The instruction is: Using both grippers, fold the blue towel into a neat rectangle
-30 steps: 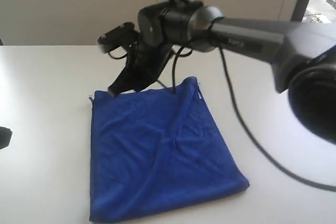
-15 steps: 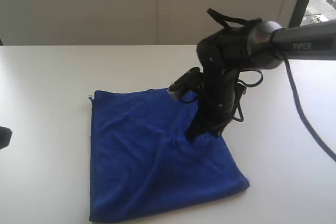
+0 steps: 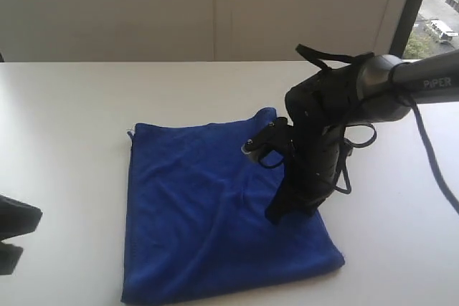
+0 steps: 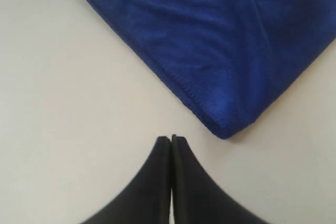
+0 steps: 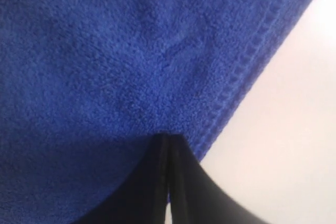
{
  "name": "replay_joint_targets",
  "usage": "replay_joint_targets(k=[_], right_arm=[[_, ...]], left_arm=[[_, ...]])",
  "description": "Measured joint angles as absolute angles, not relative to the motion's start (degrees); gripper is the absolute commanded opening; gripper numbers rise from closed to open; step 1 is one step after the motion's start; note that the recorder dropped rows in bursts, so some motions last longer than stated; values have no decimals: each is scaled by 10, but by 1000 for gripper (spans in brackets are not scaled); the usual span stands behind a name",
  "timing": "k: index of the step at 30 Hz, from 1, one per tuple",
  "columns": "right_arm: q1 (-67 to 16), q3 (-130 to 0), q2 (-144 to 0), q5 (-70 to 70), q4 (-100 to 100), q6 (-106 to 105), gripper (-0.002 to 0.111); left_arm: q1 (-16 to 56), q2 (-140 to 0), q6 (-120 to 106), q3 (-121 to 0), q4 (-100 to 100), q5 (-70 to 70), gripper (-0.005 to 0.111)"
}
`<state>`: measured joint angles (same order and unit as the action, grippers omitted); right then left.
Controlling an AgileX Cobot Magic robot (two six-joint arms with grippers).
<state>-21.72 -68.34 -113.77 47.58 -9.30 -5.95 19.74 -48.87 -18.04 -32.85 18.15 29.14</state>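
— How are the arms posed?
— The right gripper slants down, pincer closed, over the blue towel just inside its right edge. The left gripper, closed and empty, is near a corner.
— The towel?
— Roughly square, lightly creased, flat on the white table

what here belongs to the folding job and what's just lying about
Job: deep royal-blue plush towel; right black pincer gripper, jaws shut, over the towel near its hem; left black pincer gripper, jaws shut, off the towel's corner.
Not the job: white table; dark-framed window behind.
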Motion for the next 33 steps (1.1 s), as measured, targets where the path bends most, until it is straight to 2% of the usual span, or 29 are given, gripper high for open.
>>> replay_joint_targets(k=[9,15,20,25,30,33], right_arm=[[-217,-610,-1089,458,-69,-56,0],[-217,-593,-1063,432,-58,-55,0],[-206,-613,-1014,384,-48,-56,0],[-133,-679,-1002,388,11,-152,0],[-9,-754,-1029,493,290,-435,0],[44,-797,-1073,538,400,-523,0]], left_arm=[[197,-751,-204,-506,198,344,0],[194,-864,-242,-624,211,344,0],[161,-971,-341,-747,257,420,0],[94,-1074,-476,-875,381,514,0],[35,-1170,-569,-958,501,576,0],[21,-1222,-594,-988,540,590,0]])
